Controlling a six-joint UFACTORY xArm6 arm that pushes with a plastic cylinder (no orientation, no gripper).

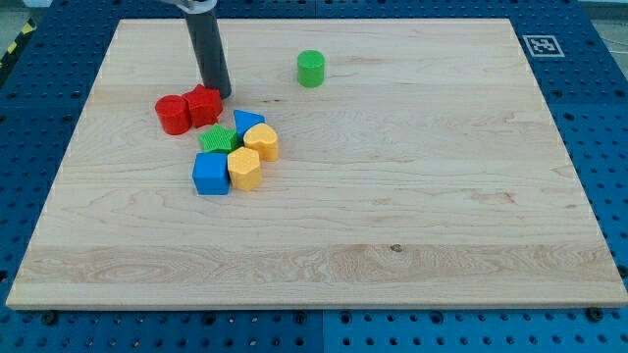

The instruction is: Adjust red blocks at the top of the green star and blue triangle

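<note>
Two red blocks lie side by side at the upper left of the board: a red cylinder [173, 114] and a red block [204, 105] to its right, touching. Just below them sits the green star [218, 139], with the blue triangle [247, 122] to its right. My tip [218, 92] is at the upper right edge of the right red block, touching or almost touching it. The rod rises from there out of the view's top.
A blue cube [210, 174] and two yellow blocks [262, 142] [243, 169] cluster tightly with the star and triangle. A green cylinder [310, 69] stands alone toward the view's top. The wooden board [412, 196] lies on a blue perforated table.
</note>
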